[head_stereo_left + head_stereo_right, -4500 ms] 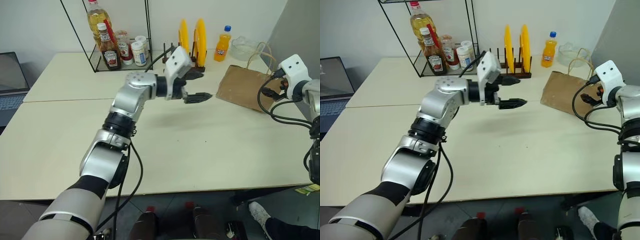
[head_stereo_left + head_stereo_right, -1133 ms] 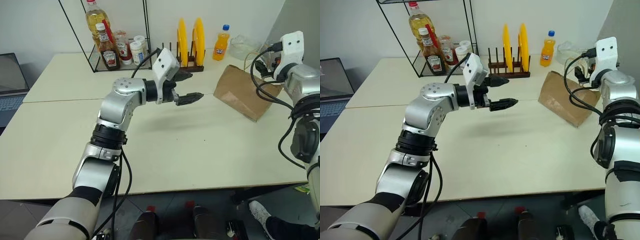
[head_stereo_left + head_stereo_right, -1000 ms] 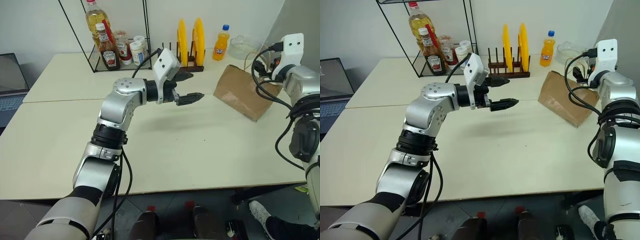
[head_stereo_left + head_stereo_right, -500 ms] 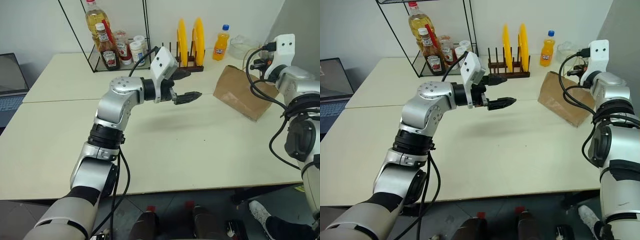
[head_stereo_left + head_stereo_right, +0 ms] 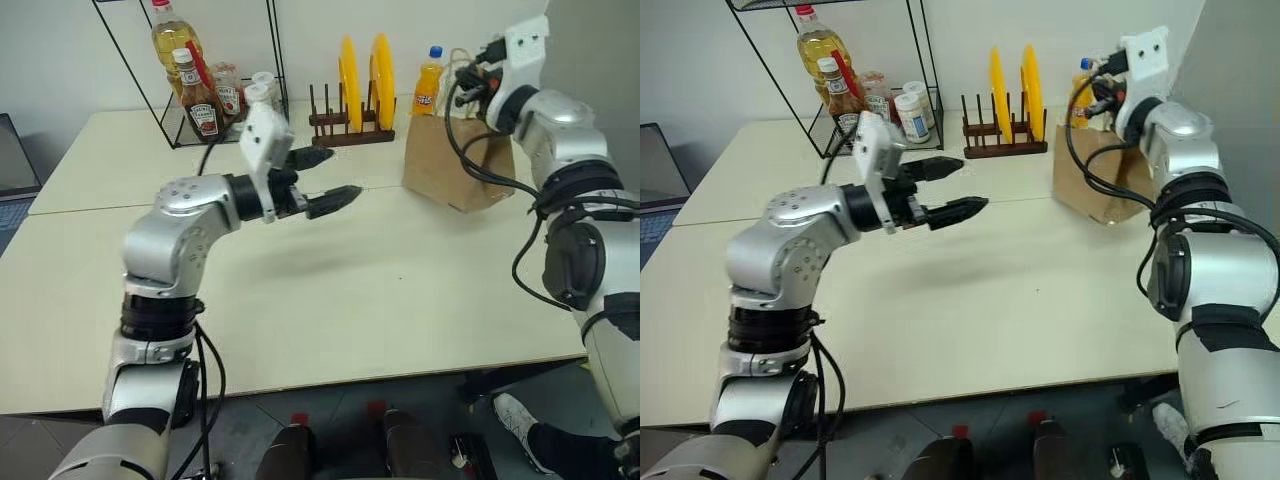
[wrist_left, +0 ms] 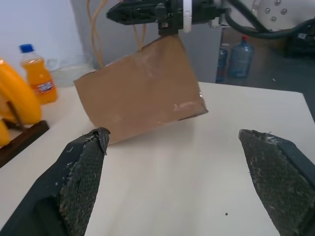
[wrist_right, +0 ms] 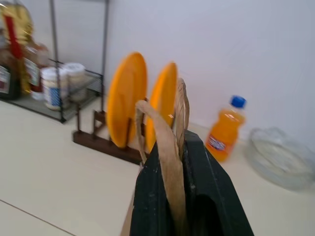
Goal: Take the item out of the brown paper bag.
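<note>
Head views: the inside of the brown paper bag (image 5: 447, 165) cannot be seen, so whether the item lies within cannot be told. The bag is plain tan kraft paper, rectangular, standing tilted at the far right of the pale, smooth counter (image 5: 400, 290). The right tool (image 5: 470, 88) is at the bag's top edge. The left tool (image 5: 940, 190) hangs above mid-counter with its two black fingers spread wide, holding nothing, well apart from the bag. An orange drink bottle (image 5: 427, 83) stands just behind the bag, partly covered by it.

Left wrist view: the textured finger pads (image 6: 83, 182) are set far apart. The bag's creased side faces this camera; one bottom corner appears raised off the counter.

Right wrist view: the black fingers are closed on the bag's thin looped cord handles (image 7: 170, 142). Yellow plates (image 7: 128, 98) stand upright in a dark rack behind.
</note>
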